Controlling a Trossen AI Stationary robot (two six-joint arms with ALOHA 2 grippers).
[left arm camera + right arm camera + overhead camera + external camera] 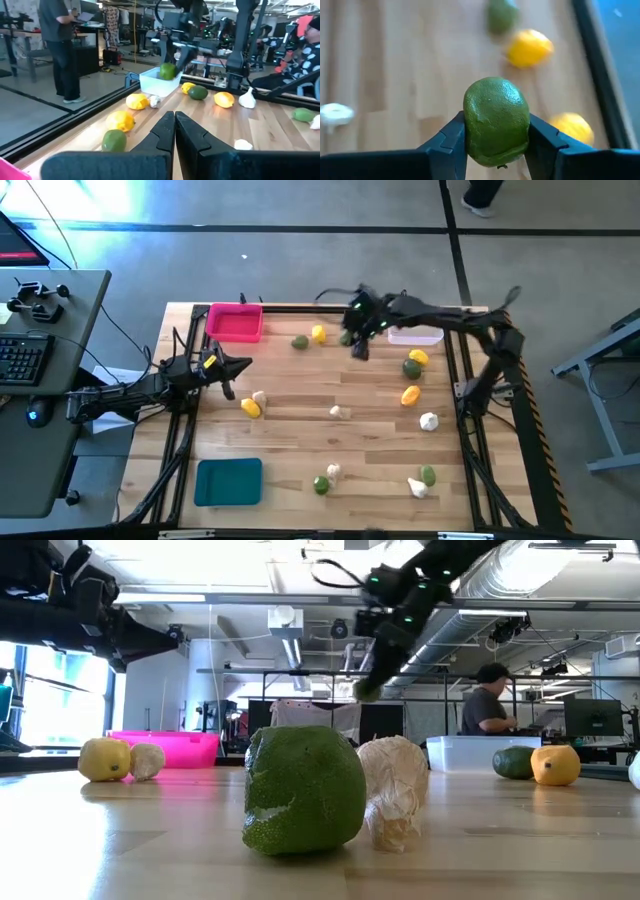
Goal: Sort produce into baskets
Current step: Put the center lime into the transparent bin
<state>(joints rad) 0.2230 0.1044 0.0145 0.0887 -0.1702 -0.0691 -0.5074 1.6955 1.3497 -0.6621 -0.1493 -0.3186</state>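
Observation:
My right gripper [357, 346] hangs above the far middle of the table, between the pink basket [236, 322] and the clear basket [415, 336], shut on a green lime [496, 117]. The teal basket [228, 482] sits at the near left. Loose produce lies on the wood: lemons [410, 394], limes [299, 342] and garlic bulbs [428, 421]. My left gripper [228, 372] waits shut and level at the table's left edge, touching nothing. My right gripper pinches the lime between its two fingers [451, 136], one on each opposite side [470, 125]. The fingers slant downward from the table's right side. The lime is lifted clear of the table, and most of it stands out past the fingertips.
A lime [303, 790] and a garlic bulb [395, 790] lie near the front edge. A lemon [250, 408] and a garlic bulb [259, 397] lie close to my left gripper. A black frame [468, 430] borders the table. A person [490, 700] stands beyond the table.

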